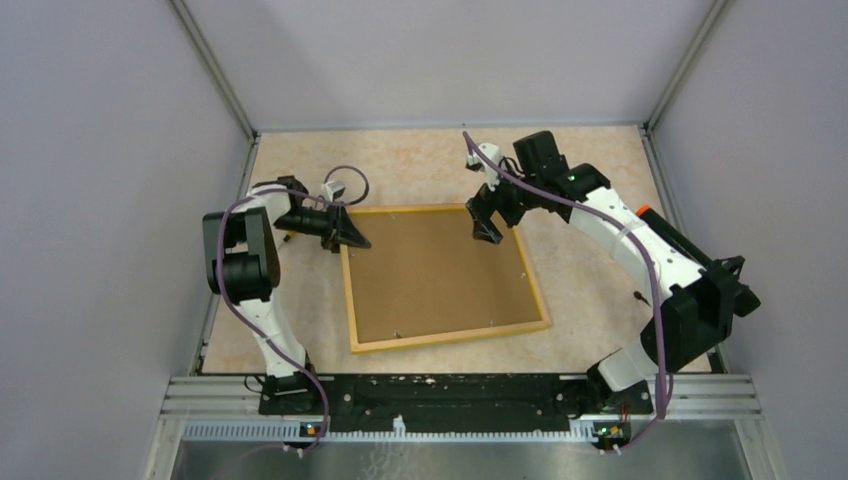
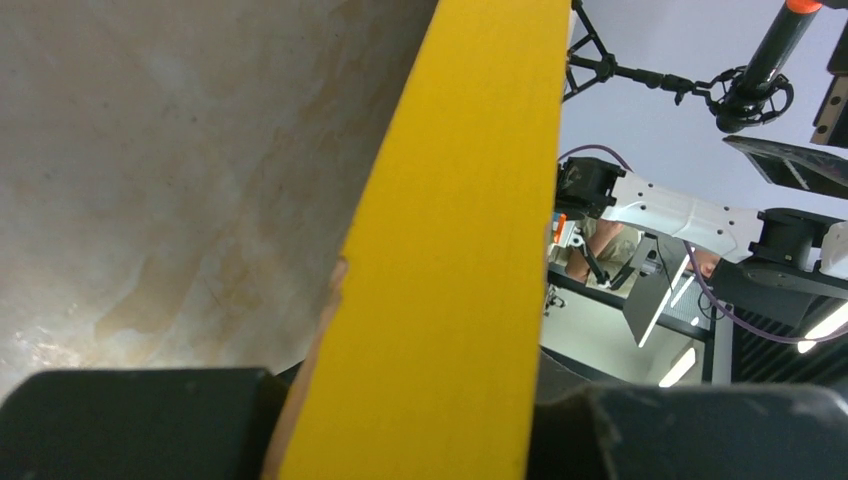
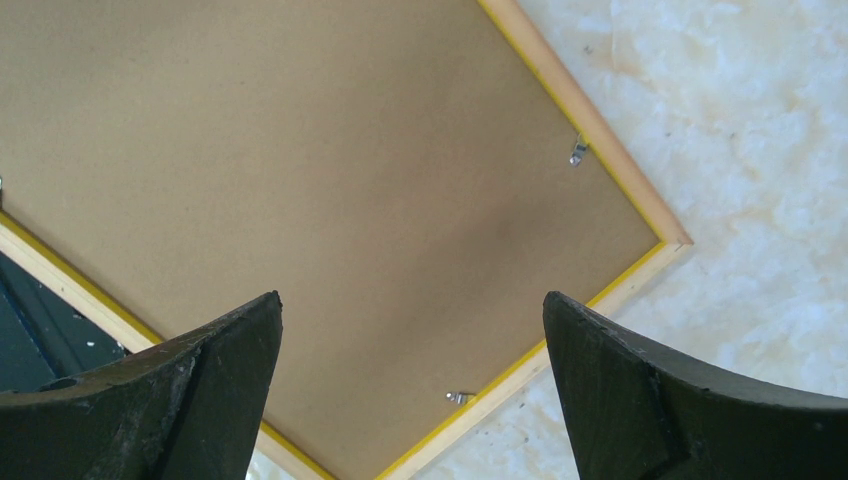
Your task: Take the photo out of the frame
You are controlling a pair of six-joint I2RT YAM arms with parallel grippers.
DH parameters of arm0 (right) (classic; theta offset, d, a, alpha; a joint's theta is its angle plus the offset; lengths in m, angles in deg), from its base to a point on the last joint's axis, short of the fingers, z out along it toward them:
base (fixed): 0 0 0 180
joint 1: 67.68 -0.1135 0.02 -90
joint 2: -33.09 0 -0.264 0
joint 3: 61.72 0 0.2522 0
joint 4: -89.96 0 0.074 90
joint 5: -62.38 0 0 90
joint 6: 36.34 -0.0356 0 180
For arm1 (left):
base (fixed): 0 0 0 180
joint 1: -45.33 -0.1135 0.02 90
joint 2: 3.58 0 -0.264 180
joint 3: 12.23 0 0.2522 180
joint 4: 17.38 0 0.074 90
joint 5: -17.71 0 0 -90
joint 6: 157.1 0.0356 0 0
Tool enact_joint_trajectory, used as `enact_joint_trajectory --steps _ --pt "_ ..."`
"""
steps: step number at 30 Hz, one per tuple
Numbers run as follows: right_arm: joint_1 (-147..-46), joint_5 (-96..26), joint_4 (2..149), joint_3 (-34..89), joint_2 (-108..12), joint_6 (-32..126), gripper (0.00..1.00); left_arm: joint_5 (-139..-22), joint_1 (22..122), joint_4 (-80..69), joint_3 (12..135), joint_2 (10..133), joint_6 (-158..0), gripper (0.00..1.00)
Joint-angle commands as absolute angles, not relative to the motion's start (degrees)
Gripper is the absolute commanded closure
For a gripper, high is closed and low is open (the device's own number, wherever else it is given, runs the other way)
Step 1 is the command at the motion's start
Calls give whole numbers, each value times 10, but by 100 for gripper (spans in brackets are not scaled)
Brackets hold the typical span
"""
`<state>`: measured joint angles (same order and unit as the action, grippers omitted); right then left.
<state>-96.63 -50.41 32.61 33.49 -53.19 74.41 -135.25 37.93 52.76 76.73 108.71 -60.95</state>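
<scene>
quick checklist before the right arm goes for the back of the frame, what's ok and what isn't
1. Frame lying back side up on the table: not yet, its left side is still held up.
2. Left fingers closed on the frame's yellow edge at its far left corner: ok.
3. Right fingers spread wide, touching nothing: ok.
4. Right fingers positioned over the back panel, near its far right part: ok.
5. Clips along the rim turned off the back panel: not yet, they still sit over its edge.
6. Photo loose and ready to come out: not yet, the back panel is still in place over it.
</scene>
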Motion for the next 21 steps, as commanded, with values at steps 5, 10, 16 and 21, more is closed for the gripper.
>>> enact_joint_trajectory --steps 5,10,16,21 --pt "-944 -529 336 325 -537 739 1 -1143 378 439 843 1101 -557 60" --pt "-938 -542 346 322 -543 732 1 -1082 378 439 853 1067 -557 35" --pt "-938 -564 368 314 -556 712 1 -1050 391 453 921 1065 -532 19" --pt "-938 -566 368 324 -569 711 1 -1012 411 477 957 1050 -519 2"
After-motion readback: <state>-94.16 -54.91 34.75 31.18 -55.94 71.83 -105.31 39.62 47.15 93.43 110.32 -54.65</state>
